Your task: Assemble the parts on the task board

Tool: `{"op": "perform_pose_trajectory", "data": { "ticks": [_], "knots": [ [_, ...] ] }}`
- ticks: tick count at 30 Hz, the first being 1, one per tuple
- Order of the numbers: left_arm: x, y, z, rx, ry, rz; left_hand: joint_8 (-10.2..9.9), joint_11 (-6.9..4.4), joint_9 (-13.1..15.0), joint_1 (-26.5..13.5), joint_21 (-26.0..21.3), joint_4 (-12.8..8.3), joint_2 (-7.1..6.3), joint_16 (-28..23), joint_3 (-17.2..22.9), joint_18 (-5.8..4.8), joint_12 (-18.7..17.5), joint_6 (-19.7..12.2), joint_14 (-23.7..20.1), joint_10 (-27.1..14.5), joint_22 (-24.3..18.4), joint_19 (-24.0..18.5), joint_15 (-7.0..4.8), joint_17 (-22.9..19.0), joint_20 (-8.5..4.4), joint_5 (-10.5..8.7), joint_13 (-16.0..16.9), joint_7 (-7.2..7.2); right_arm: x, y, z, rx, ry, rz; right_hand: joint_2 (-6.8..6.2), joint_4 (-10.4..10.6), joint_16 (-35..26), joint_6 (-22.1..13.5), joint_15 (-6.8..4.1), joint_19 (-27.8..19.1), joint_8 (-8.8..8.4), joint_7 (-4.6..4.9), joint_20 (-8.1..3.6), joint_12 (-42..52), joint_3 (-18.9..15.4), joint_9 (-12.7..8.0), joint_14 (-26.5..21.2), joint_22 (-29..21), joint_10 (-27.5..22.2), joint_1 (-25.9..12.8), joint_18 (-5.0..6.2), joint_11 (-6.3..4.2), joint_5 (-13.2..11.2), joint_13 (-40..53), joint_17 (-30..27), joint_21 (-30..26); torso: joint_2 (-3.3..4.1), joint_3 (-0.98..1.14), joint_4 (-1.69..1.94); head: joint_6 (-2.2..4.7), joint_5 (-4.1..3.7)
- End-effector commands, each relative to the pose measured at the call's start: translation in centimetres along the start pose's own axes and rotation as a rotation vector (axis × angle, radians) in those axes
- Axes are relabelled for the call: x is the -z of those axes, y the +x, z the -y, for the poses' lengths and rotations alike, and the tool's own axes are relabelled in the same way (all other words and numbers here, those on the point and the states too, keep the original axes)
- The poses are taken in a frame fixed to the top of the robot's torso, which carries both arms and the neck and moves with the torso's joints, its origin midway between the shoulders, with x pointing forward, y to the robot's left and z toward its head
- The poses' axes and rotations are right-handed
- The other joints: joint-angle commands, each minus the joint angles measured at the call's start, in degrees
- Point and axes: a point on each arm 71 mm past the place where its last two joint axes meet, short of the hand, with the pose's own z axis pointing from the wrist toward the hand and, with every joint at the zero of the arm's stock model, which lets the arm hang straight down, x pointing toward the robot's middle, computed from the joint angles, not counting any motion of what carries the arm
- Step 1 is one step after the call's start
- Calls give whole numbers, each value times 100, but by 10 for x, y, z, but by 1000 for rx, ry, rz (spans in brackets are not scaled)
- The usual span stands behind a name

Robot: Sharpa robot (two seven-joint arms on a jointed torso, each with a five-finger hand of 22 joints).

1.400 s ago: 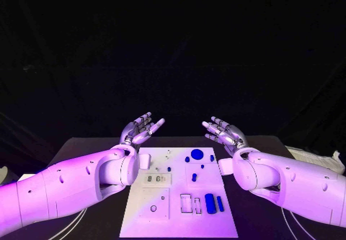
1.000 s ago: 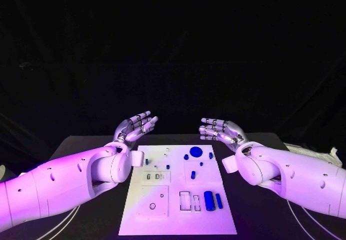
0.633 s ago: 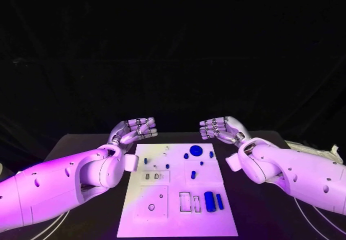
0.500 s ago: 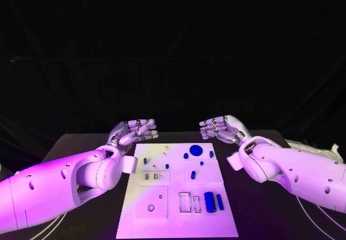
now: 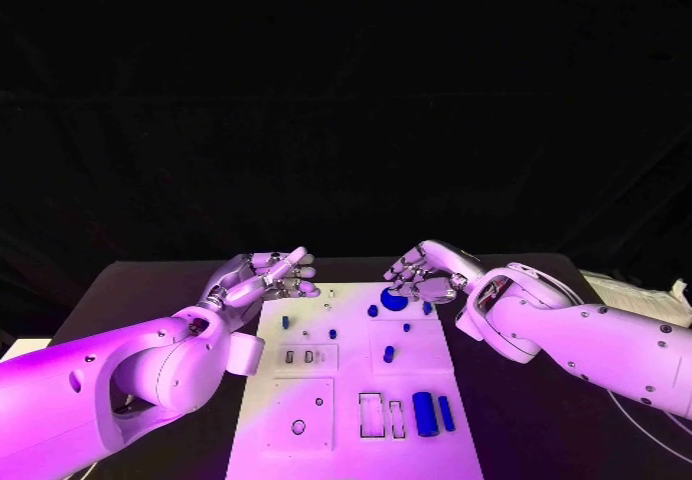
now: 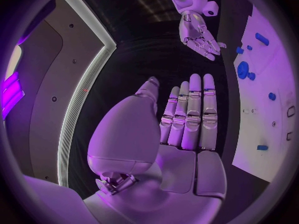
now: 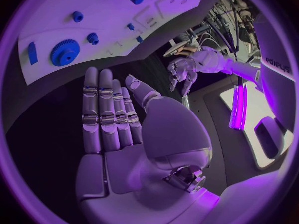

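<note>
The white task board (image 5: 346, 400) lies in the middle of the black table. A round blue gear (image 5: 394, 298) sits near its far edge, with small blue parts (image 5: 371, 311) beside it and two long blue parts (image 5: 423, 411) near the front right. My left hand (image 5: 267, 275) hovers at the board's far left corner, fingers straight and holding nothing. My right hand (image 5: 426, 272) hangs just beyond the gear, also holding nothing. The left wrist view has the left hand (image 6: 187, 119) flat, the right hand (image 6: 201, 37) and the gear (image 6: 243, 69) beyond it. The right wrist view has flat fingers (image 7: 102, 109) near the gear (image 7: 64, 52).
Bare black tabletop (image 5: 159, 285) runs along both sides of the board. Pale cables (image 5: 635, 415) trail on the table under my right arm. A white object (image 5: 635, 295) lies at the table's far right edge.
Both hands were wider open half a second ago; their grips have now narrowed. The right hand has come down and inward toward the board's far edge. The head camera has also shifted.
</note>
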Motion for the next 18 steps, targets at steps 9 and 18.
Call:
{"op": "perform_pose_trajectory", "data": {
  "ticks": [9,18],
  "knots": [
    [12,14,19,37,13,-61,-43,18,6,-47,-22,2,24,-28,-107,64,-68,14,13,-2,-22,31,8,76,4,-11,11,10,-9,-1,-15,355,5,-102,-123,168,573,128,-118,326,-75,-93,-148,-58,53,-11,312,211,22,80,61,-81,-79,-24,489,410,352,-17,92,88,-32],
    [14,17,27,45,20,-71,-87,36,5,-5,-61,-36,61,-85,-190,62,-124,1,-30,-29,-45,18,27,141,18,-8,22,28,-16,-3,-21,416,18,-136,-271,400,1427,79,-156,460,-92,-107,-207,-59,235,-20,298,492,-115,96,54,-98,-110,-31,1080,887,445,-22,138,106,-71]
  ]
}}
